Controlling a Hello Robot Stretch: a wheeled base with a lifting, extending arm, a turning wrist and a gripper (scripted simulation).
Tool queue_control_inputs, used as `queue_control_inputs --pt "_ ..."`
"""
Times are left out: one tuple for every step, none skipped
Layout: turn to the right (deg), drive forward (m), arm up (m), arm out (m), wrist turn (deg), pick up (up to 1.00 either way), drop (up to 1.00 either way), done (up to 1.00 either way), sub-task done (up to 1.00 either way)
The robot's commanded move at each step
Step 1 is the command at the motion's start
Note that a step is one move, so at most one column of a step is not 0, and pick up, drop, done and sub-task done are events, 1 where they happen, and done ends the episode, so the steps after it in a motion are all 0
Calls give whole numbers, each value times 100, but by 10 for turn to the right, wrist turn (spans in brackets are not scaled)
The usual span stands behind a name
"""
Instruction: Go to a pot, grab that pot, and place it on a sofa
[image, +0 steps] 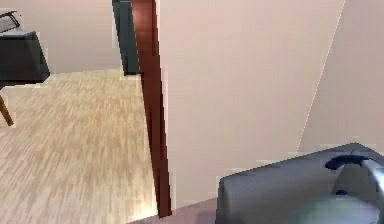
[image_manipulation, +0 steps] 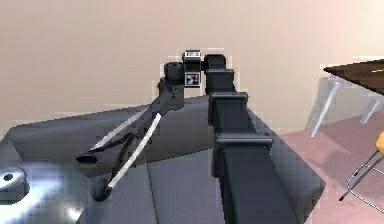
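A shiny grey pot (image_manipulation: 28, 192) with a round knob on its lid is seen against the dark grey sofa (image_manipulation: 185, 150) at the arm side view's bottom left. My arm reaches out over the sofa, and the gripper (image_manipulation: 95, 175) slants down to the left, its thin fingers ending close to the pot. I cannot tell whether the gripper holds anything. In the forward view's bottom right corner the pot (image: 356, 182) appears as a grey rounded body with a dark handle, seen against the sofa (image: 255, 188).
A reddish-brown door frame (image: 151, 100) stands beside a pale wall, with wood floor (image: 80, 140) to its left. A dark box-like object (image: 20, 55) sits at the upper left. A dark table on white legs (image_manipulation: 355, 75) and a yellow seat (image_manipulation: 380, 145) stand at the arm side view's right.
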Motion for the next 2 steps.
queue_control_inputs --pt "0 0 0 0 450 0 0 0 0" --pt "0 0 0 0 450 0 0 0 0"
